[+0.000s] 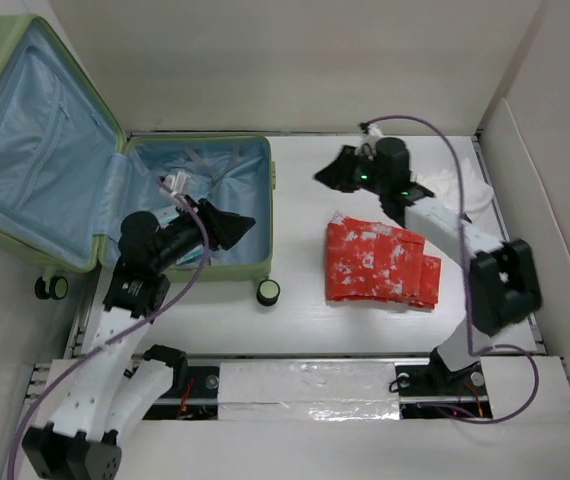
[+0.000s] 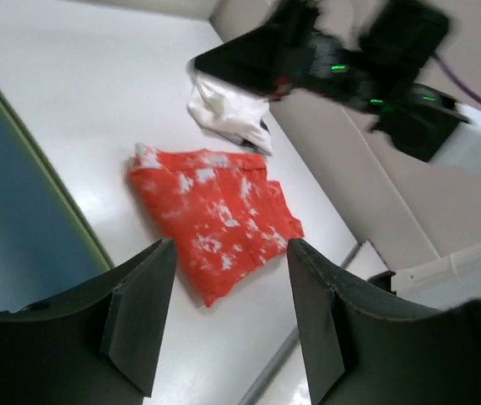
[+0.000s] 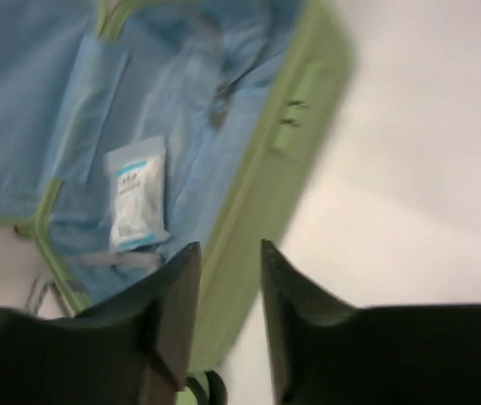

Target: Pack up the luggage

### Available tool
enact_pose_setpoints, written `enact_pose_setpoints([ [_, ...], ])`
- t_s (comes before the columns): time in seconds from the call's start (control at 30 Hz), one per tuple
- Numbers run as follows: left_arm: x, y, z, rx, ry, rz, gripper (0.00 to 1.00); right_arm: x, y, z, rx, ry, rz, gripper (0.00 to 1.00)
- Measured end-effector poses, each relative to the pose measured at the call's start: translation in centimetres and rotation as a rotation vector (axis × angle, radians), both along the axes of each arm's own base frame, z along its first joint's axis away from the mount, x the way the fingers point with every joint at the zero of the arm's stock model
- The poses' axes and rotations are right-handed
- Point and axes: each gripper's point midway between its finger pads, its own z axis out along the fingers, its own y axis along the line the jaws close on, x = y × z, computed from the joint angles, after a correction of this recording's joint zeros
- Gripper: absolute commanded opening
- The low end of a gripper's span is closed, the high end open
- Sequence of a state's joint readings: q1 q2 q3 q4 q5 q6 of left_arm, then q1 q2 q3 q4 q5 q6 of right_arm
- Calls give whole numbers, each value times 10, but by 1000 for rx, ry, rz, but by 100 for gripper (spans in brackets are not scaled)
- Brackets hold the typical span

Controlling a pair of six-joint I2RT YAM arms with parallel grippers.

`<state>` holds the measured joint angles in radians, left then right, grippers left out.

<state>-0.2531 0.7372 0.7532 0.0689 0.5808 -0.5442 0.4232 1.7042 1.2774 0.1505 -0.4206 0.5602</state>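
Although the overhead view takes in the whole worktop [image 1: 295,320], only the wrist cameras show how each pincer stands. From above, the luggage [image 1: 230,268] lies open at the left. Its lid [image 1: 25,140] is tipped up and back, and its lower half lies flat on the worktop with the pale blue lining facing up. A black wheel [image 1: 268,291] sits at the near right corner. The left pincer [image 1: 240,225] hangs over that lower half, pointing right. The right pincer [image 1: 327,176] hovers over bare worktop just right of the luggage, pointing left toward it. A red garment [image 1: 380,262] flecked with white lies folded on the worktop between the luggage and the right arm. A white cloth [image 1: 470,188] sits at the far right, partly behind that arm.

The left wrist view shows the left pincer [image 2: 232,249] released, its fingers [image 2: 139,312] well apart with nothing between them. Beyond them lie the red garment [image 2: 215,211] and the white cloth [image 2: 228,114], with the right pincer [image 2: 249,55] blurred above.

The right wrist view shows the right pincer [image 3: 229,247] also released, with a narrower, empty gap. It also shows a small white packet [image 3: 139,194] with blue print lying on the lining of the luggage [image 3: 266,186]. From overhead that white packet [image 1: 175,183] is hidden under the left pincer.
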Motion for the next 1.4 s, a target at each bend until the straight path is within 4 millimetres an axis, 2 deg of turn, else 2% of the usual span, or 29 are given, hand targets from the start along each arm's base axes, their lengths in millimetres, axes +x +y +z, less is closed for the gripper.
enact_pose_setpoints([
  [0.03, 4, -9, -4, -16, 27, -35, 52, -4, -26, 12, -6, -32, -58, 0],
  [0.1, 10, -35, -17, -20, 83, -89, 54, -22, -71, 45, 11, -120, -169, 0],
  [0.2, -6, -105, -50, 62, 201, -221, 61, -68, -121, 91, 42, -285, -300, 0],
  [0.23, -12, -130, -57, 96, 222, -261, 63, -83, -135, 105, 53, -338, -334, 6],
  [0.3, -16, -170, -72, 155, 247, -303, 68, -106, -159, 119, 55, -408, -394, 14],
  [0.33, -13, -183, -81, 176, 258, -301, 69, -115, -168, 126, 53, -437, -417, 23],
  [0.4, 2, -193, -113, 224, 300, -251, 72, -130, -184, 132, 30, -474, -455, 33],
  [0.43, 4, -193, -116, 230, 305, -244, 72, -135, -191, 134, 16, -487, -473, 39],
  [0.47, 15, -191, -148, 280, 360, -191, 72, -141, -195, 136, 4, -496, -483, 41],
  [0.57, 28, -186, -197, 361, 438, -126, 73, -152, -202, 130, -39, -496, -487, 43],
  [0.67, 32, -182, -236, 429, 502, -92, 75, -161, -205, 123, -71, -488, -486, 45],
  [0.77, 32, -182, -263, 468, 548, -80, 77, -164, -207, 117, -92, -479, -482, 46],
  [0.8, 33, -185, -267, 466, 552, -80, 79, -165, -206, 116, -96, -475, -476, 46],
  [0.97, 38, -207, -263, 392, 536, -108, 82, -162, -201, 108, -106, -455, -442, 46],
  [1.17, 45, -239, -261, 298, 521, -152, 79, -158, -198, 87, -120, -411, -424, 46],
  [1.2, 47, -243, -260, 286, 517, -154, 70, -158, -198, 86, -121, -407, -424, 46],
  [1.27, 49, -249, -263, 266, 518, -149, 58, -157, -198, 84, -122, -404, -424, 46],
  [1.3, 50, -252, -265, 258, 515, -148, 40, -158, -198, 85, -122, -406, -424, 46],
  [1.37, 51, -254, -272, 249, 524, -135, 23, -158, -199, 86, -121, -410, -426, 46],
  [1.4, 51, -255, -276, 241, 526, -133, 0, -159, -199, 87, -119, -412, -426, 46],
])
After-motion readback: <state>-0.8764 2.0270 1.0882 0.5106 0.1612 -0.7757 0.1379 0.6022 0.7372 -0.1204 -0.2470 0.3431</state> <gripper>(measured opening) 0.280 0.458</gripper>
